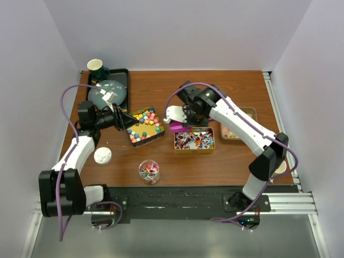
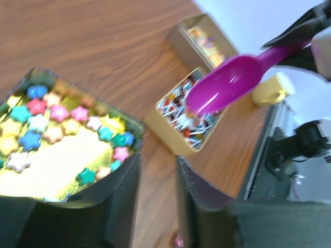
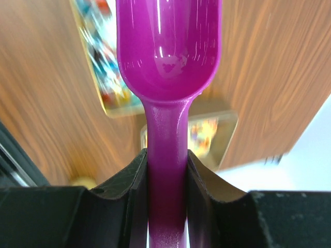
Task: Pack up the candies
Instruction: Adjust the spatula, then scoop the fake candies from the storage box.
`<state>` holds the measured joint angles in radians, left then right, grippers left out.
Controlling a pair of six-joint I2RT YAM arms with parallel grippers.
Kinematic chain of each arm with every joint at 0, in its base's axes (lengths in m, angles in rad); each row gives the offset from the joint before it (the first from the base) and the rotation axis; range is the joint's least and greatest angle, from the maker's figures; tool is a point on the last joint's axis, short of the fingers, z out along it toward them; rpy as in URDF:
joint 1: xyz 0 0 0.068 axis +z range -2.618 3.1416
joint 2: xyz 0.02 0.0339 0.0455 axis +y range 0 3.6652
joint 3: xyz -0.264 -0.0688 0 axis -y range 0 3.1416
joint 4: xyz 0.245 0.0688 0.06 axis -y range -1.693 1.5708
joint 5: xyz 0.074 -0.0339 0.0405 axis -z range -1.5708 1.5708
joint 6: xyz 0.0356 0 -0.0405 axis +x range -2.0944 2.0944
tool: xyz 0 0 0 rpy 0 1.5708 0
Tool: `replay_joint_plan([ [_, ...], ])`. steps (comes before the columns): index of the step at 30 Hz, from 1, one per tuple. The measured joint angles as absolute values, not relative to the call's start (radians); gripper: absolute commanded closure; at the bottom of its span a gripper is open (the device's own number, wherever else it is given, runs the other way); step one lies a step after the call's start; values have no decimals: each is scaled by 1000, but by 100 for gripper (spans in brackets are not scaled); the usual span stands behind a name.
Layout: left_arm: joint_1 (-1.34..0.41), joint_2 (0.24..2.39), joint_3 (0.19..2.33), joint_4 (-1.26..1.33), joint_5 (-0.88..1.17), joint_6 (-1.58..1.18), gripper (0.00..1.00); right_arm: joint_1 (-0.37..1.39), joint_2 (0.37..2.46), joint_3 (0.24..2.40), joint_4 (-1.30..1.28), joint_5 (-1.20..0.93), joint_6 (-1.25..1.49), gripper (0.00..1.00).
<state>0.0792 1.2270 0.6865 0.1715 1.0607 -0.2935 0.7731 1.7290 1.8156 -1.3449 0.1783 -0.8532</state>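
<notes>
Right end effector (image 3: 166,168) grips scoop (image 3: 168,46) | wooden table (image 1: 161,86) | white walls (image 1: 177,32)

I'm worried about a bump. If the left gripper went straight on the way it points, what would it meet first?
Probably the tin of star candies: its rim lies just ahead of the left gripper. Height is unclear; it might pass over.

The purple scoop (image 3: 168,51) is running off the top edge, hiding most of the blurred candies (image 3: 101,57) behind.
</notes>
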Motion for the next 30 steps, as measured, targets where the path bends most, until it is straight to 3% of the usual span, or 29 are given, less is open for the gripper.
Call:
replay_joint_plan([
  [4, 48, 1289, 686, 135, 981, -269, 49, 705, 1694, 1706, -1347, 261, -915, 100],
  [11, -48, 1402, 689, 109, 916, -236, 57, 669, 1649, 1593, -1346, 370, -1007, 100],
  [18, -165, 1508, 708, 87, 883, -207, 62, 646, 1649, 1567, -1343, 457, -1061, 100],
  [30, -185, 1689, 824, 51, 833, -163, 68, 631, 1750, 1565, -1338, 551, -1082, 100],
])
